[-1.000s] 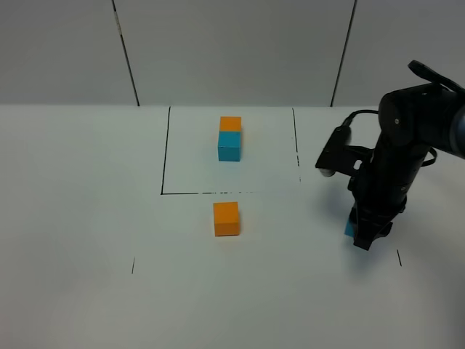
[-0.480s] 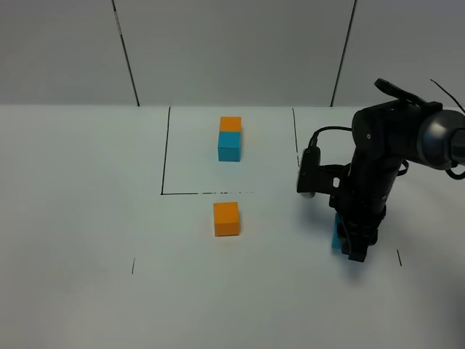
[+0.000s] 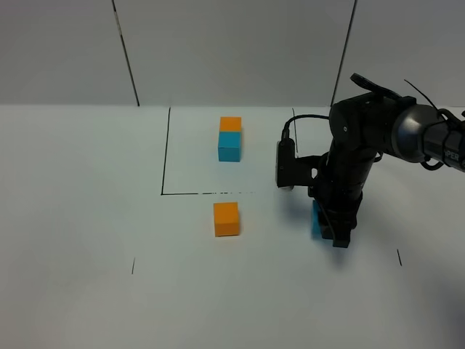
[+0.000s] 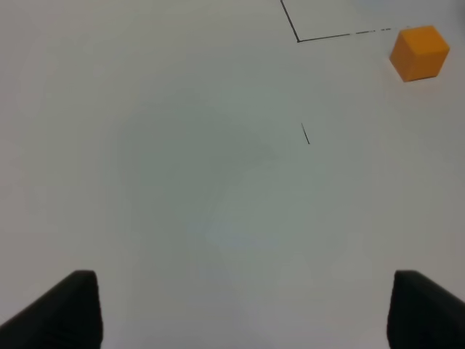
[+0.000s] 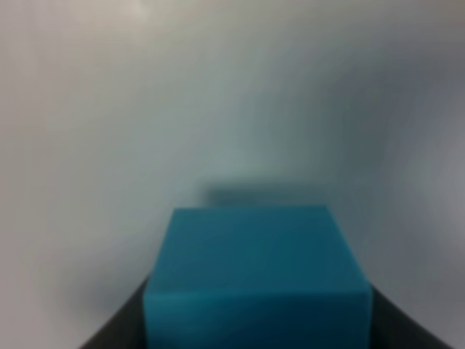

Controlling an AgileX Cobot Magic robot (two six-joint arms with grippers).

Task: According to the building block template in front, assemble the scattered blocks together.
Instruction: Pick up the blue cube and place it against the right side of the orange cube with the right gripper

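Note:
The template stands inside the marked square at the back: an orange block directly behind a blue block, touching. A loose orange block sits just in front of the square's front line; it also shows in the left wrist view. My right gripper is shut on a loose blue block, held low over the table to the right of the orange block. It fills the right wrist view. My left gripper is open and empty over bare table, well away from the orange block.
Thin black lines mark the square and short tick marks on the white table. A cable loops off the right arm. A grey panelled wall stands behind.
My right arm has carried the blue block leftward, from near the right tick mark toward the loose orange block. The other blocks have not moved.

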